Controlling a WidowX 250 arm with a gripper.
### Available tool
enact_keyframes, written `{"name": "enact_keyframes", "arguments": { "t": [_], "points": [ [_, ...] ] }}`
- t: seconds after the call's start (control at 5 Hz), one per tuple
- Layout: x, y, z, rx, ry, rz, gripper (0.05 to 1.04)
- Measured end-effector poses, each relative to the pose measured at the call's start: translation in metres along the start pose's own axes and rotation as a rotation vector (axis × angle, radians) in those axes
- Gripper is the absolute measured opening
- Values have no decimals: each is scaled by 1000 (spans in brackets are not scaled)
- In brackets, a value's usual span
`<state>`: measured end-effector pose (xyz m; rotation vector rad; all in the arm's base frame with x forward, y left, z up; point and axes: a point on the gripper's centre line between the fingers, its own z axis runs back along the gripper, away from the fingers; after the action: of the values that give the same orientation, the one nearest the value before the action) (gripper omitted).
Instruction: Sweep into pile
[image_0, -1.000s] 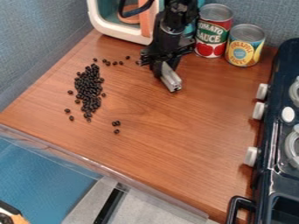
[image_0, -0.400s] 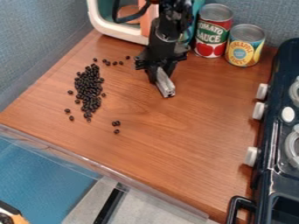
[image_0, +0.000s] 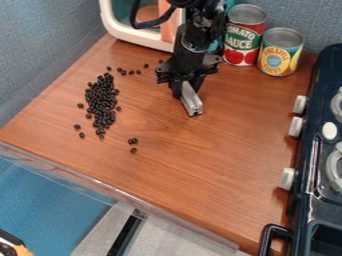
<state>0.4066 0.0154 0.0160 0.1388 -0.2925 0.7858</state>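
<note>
Tabletop edges: brown wood-grain tabletop (image_0: 220, 155); front edge slants from the left side of the frame to the bottom right, with a clear plastic strip (image_0: 120, 194) along it; left edge meets the blue-grey wall (image_0: 47, 55).
Right boundary: dark blue toy stove (image_0: 319, 65) with pale knobs and a black handle (image_0: 270, 231), right of the frame.
Rear boundary: white-rimmed container (image_0: 130, 34), top centre-left; red-and-green tomato can (image_0: 243, 40) and shorter yellow-and-blue pineapple can (image_0: 279, 55), both upright, upper right.
Open room: wood surface extends from the hand toward the stove and the front edge, through the centre and lower right.
Hand: black two-finger hand (image_0: 187, 89), upper centre, pointing down; fingers clamped on a silver square-section metal bar (image_0: 192, 103), which is tilted, its free end downward. Bar contact with tabletop: cannot tell.
Beans: small black beans (image_0: 101, 100), elongated pile, left of the hand and apart from the bar; strays around the pile, some near the front edge.
</note>
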Motion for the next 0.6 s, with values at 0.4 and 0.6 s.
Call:
{"name": "enact_keyframes", "arguments": {
  "t": [0.4, 0.6],
  "points": [
    [19, 0, 1, 10, -7, 52, 392],
    [33, 2, 0, 11, -14, 89, 392]
  ]
}}
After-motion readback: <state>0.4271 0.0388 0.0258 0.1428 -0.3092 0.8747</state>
